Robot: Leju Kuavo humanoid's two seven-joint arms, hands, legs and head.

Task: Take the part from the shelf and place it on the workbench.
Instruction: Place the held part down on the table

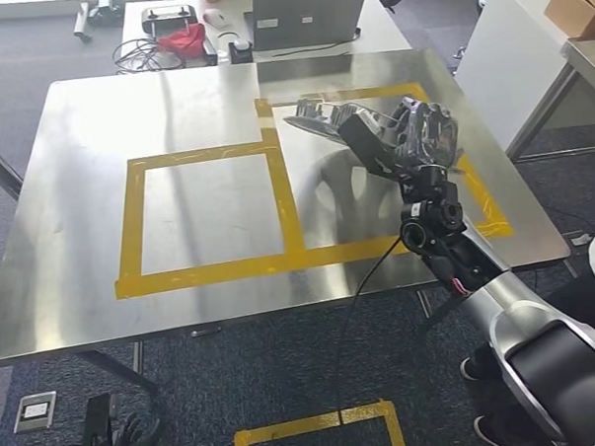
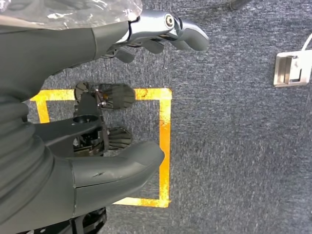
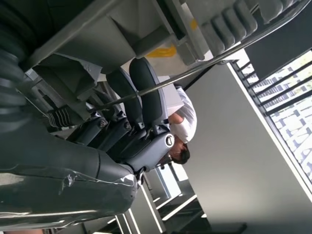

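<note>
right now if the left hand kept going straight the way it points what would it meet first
Probably the carpet: the left hand hangs open, pointing down at it, near the yellow tape square on the floor. Nothing shows between, though depth is unclear.

I'm looking into an office-like test lab, grey carpet (image 1: 288,381), steel workbench (image 1: 80,174) with yellow tape squares (image 1: 203,268), laptop (image 1: 307,16) and cables at 12 o'clock, floor socket (image 1: 36,409) at 7.

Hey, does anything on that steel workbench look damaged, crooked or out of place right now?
Nothing serious. The yellow tape outline on the steel workbench is wrinkled and slightly uneven. The right robot hand holds the dark grey part tilted above the right-hand tape square.
</note>
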